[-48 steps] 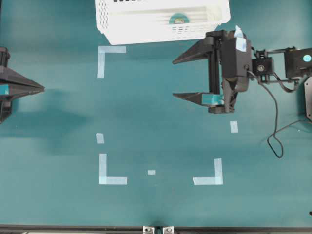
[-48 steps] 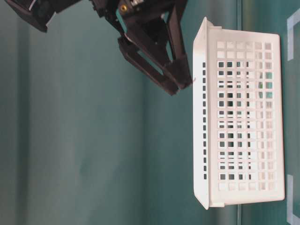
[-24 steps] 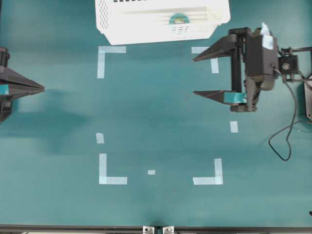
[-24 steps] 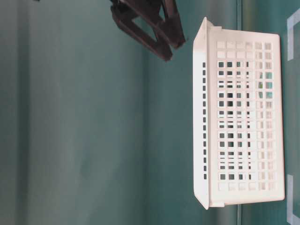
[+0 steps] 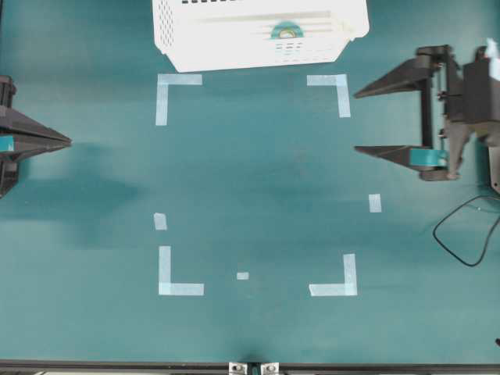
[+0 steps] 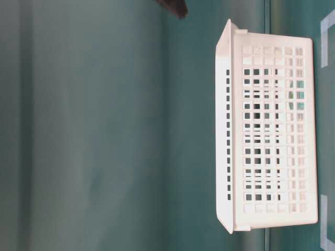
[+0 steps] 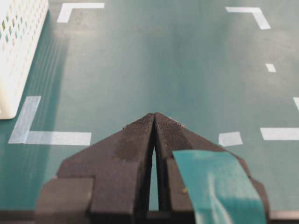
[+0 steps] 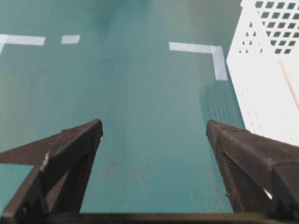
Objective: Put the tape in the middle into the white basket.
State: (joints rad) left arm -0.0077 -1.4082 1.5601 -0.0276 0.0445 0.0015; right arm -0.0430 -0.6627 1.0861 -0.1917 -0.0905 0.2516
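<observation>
The small light-teal tape (image 5: 286,31) lies inside the white basket (image 5: 234,51) at the top of the overhead view, just right of the basket's middle. The basket's lattice side (image 6: 272,130) fills the right of the table-level view, and its end wall (image 8: 266,88) shows at the right of the right wrist view. My right gripper (image 5: 356,121) hangs at the right side of the table, well away from the basket, open with nothing between its fingers (image 8: 154,128). My left gripper (image 5: 69,141) rests at the left edge, shut and empty (image 7: 154,114).
Pale tape corner marks (image 5: 176,84) (image 5: 332,86) (image 5: 178,275) (image 5: 337,281) outline a square on the teal table. Small tape bits (image 5: 375,203) (image 5: 160,221) (image 5: 243,276) lie near it. A black cable (image 5: 465,234) loops at the right edge.
My open right gripper has drawn back to the right, away from the basket, and has almost left the table-level view. The left gripper has not moved.
</observation>
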